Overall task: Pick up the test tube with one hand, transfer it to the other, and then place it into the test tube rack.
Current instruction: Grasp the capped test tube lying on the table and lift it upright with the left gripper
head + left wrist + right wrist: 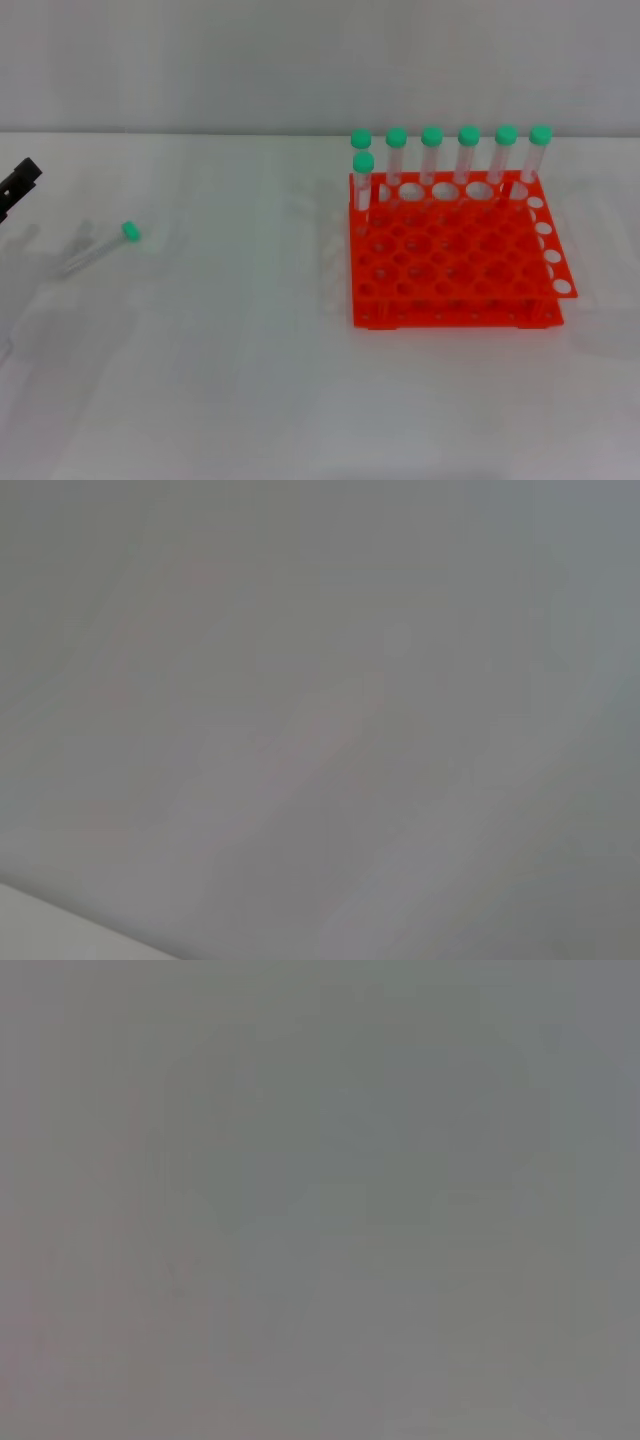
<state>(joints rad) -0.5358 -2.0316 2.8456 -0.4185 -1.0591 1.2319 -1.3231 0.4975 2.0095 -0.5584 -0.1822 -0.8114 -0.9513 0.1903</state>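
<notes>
While only a small black part of the left gripper [18, 186] shows at the far left edge of the head view, it is not possible to tell if its fingers are apart or together. It hangs above the white table [220, 380] and touches nothing that can be seen. The right gripper does not appear in any view, and both wrist views give only a plain grey surface.

To the right of the left gripper, and apart from it, the test tube [100, 246] lies flat on the table. Its green cap points to the right and a little to the far side, and its clear body goes toward the near left.

Well apart from this tube, on the right half of the table, stands the test tube rack [450, 265], orange-red with a grid of round holes and a white holed strip on its right side. Seven other tubes [468, 160] with green caps stand upright in it: six in the far row, and one just nearer at the far left corner.
</notes>
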